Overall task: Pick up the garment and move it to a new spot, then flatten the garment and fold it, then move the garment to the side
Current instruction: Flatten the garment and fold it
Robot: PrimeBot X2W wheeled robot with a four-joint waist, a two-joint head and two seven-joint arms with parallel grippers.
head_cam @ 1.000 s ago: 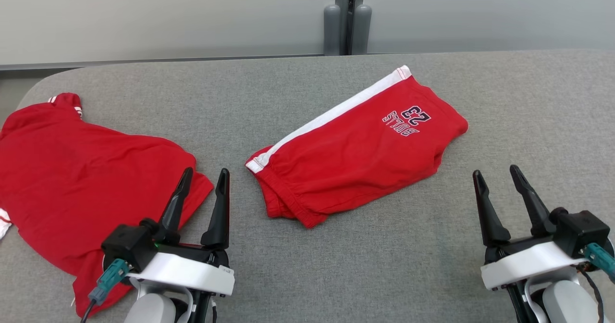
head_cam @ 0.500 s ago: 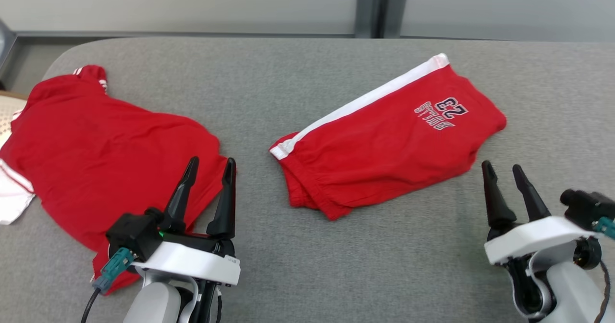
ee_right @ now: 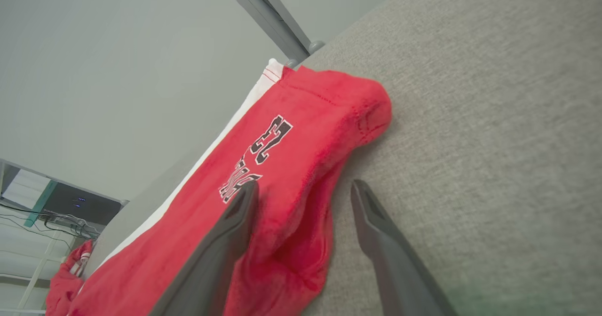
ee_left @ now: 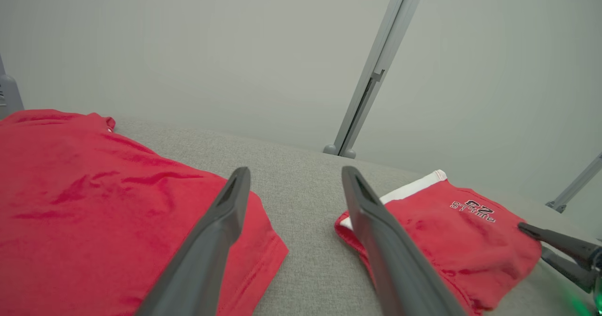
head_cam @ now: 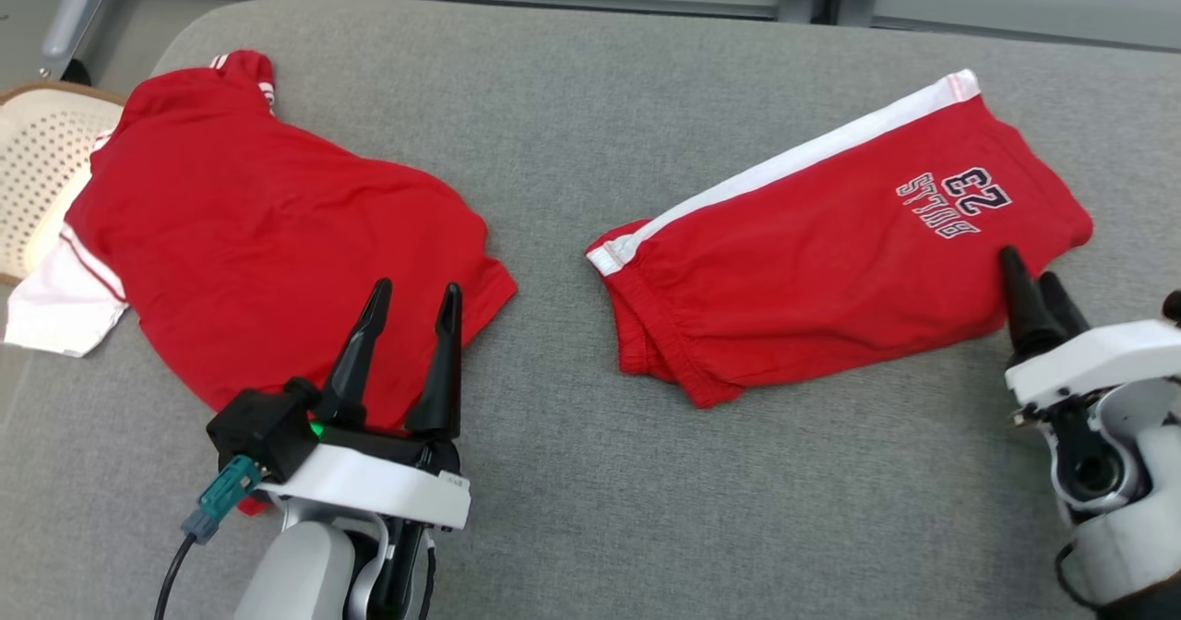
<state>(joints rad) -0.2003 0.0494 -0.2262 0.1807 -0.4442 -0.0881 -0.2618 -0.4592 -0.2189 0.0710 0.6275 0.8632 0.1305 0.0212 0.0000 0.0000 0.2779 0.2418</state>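
Head view: far left of the red shorts (head_cam: 812,260), a cream perforated object (head_cam: 41,168) sits past the grey table (head_cam: 572,85) edge. Nearer the shorts yet well apart from them, a red shirt (head_cam: 249,223) lies rumpled & mostly flat, white trim on its side away from the shorts, bare table btwn the two garments. The left gripper (head_cam: 417,286) hangs over the shirt corner closest to the shorts, fingers spread wide, nothing btwn them; left wrist view shows the same gap w/ grey table beyond. The shorts themselves lie on the table, folded flat, white stripe along the far edge, gathered end toward the shirt, "23" print at the opp. end. At the shorts' near corner by that print is the right gripper (head_cam: 1029,265), fingers apart. Right wrist view: one finger over red cloth just below the print, the other over bare table just beside the hem, so the shorts' edge sits btwn them; whether either touches the cloth can't be told.
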